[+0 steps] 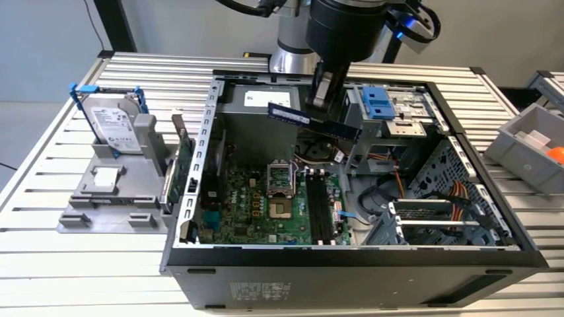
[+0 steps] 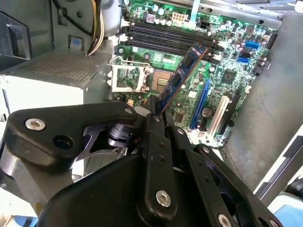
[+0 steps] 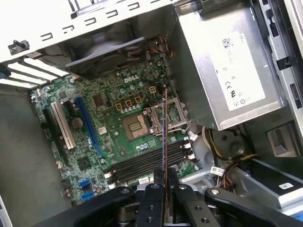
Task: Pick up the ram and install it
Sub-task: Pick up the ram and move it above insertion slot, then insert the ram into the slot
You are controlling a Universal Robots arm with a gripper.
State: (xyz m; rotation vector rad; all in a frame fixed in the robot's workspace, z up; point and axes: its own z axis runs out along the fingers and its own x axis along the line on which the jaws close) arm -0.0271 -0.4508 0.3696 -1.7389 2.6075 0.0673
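The ram (image 1: 314,121) is a thin dark bluish stick, tilted and hanging above the open computer case. My gripper (image 1: 323,94) is shut on the middle of its upper edge. In the second wrist view the ram (image 2: 185,71) sticks out from between the black fingers (image 2: 154,124) over the green motherboard (image 2: 227,80). In the first wrist view I see the ram (image 3: 164,137) edge-on, held by the gripper (image 3: 164,178), above the long black memory slots (image 3: 147,161). Those slots (image 1: 319,208) lie on the motherboard (image 1: 255,205), well below the stick.
A silver hard drive in a blue frame (image 1: 115,122) and a green expansion card (image 1: 181,173) stand on a grey holder at the exterior view's left. The power supply (image 1: 260,99), a blue drive cage (image 1: 377,104) and cables crowd the case. A grey bin (image 1: 529,148) sits at the right.
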